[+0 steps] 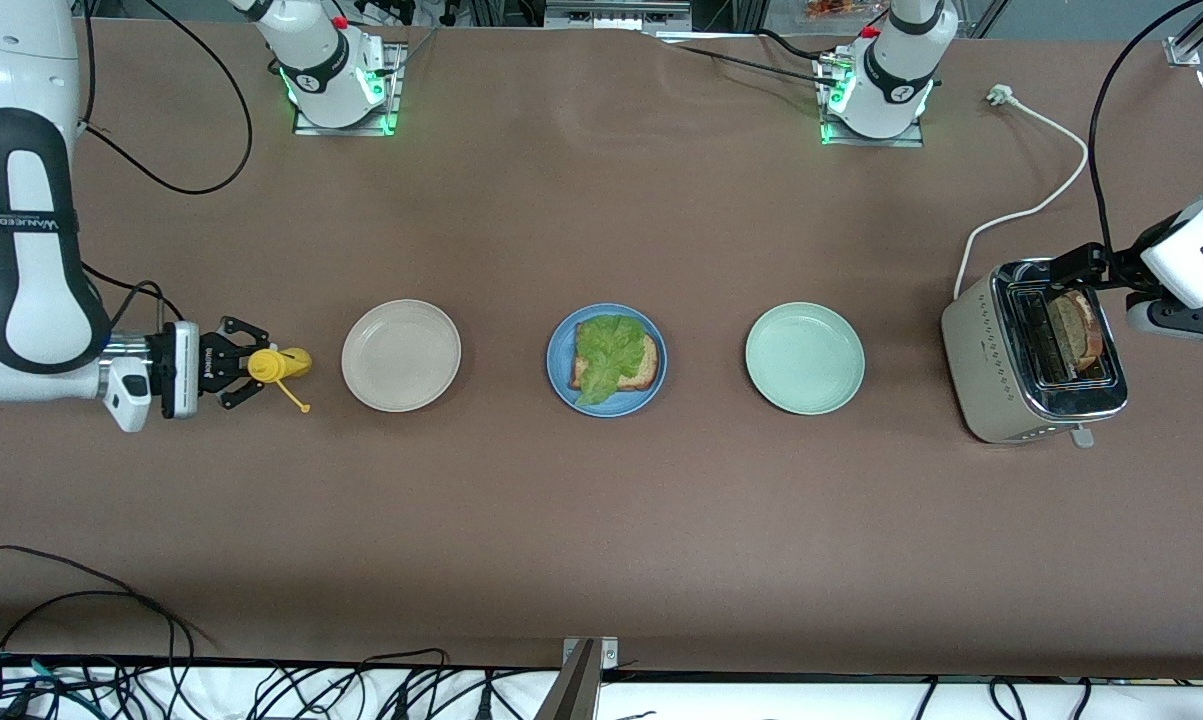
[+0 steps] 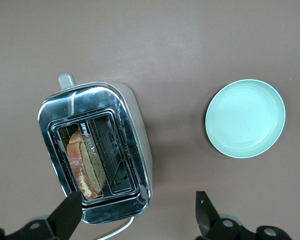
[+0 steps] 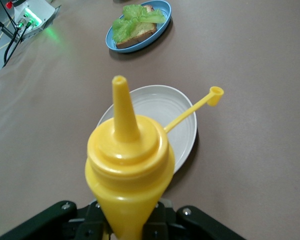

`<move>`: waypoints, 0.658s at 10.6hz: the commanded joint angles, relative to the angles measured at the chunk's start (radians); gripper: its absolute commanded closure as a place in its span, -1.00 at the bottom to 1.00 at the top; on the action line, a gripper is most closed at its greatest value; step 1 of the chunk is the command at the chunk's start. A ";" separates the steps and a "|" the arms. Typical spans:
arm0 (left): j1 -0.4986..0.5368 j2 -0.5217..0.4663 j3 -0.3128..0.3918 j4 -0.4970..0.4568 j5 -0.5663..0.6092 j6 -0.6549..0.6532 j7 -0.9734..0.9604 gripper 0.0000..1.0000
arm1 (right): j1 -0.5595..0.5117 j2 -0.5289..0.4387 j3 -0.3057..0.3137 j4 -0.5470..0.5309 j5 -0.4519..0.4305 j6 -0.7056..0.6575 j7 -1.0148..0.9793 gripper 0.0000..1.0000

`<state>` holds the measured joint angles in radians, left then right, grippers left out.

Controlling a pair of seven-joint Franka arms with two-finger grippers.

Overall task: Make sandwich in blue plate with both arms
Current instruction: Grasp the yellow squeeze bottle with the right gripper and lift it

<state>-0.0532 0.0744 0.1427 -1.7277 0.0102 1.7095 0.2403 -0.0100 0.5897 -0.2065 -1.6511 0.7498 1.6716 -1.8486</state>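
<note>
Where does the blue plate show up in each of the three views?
Front view: blue plate, middle of the table, between the beige plate and green plate.
Left wrist view: not in it; only the green plate.
Right wrist view: blue plate, near the top.
Shared landmark: beige plate.

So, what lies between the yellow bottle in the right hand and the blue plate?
Only the beige plate lies between the yellow bottle and the blue plate; the front view shows this.

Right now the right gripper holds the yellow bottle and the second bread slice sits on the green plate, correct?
Not quite. The right gripper does hold the yellow bottle, but the green plate has nothing on it; the bread slice is in the toaster, as the left wrist view shows.
</note>
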 commanded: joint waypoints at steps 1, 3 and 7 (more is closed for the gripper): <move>0.001 -0.013 -0.012 0.004 -0.009 -0.013 0.008 -1.00 | 0.054 -0.002 0.009 0.187 -0.177 -0.107 0.225 0.74; -0.001 -0.013 -0.012 0.004 -0.009 -0.013 0.008 -1.00 | 0.119 -0.008 0.009 0.250 -0.251 -0.130 0.337 0.76; -0.001 -0.022 -0.015 0.000 -0.009 -0.028 0.008 -1.00 | 0.266 -0.013 0.007 0.373 -0.398 -0.148 0.521 0.77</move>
<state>-0.0542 0.0723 0.1303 -1.7270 0.0102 1.7061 0.2402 0.1949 0.5779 -0.1953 -1.3532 0.4086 1.5573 -1.4247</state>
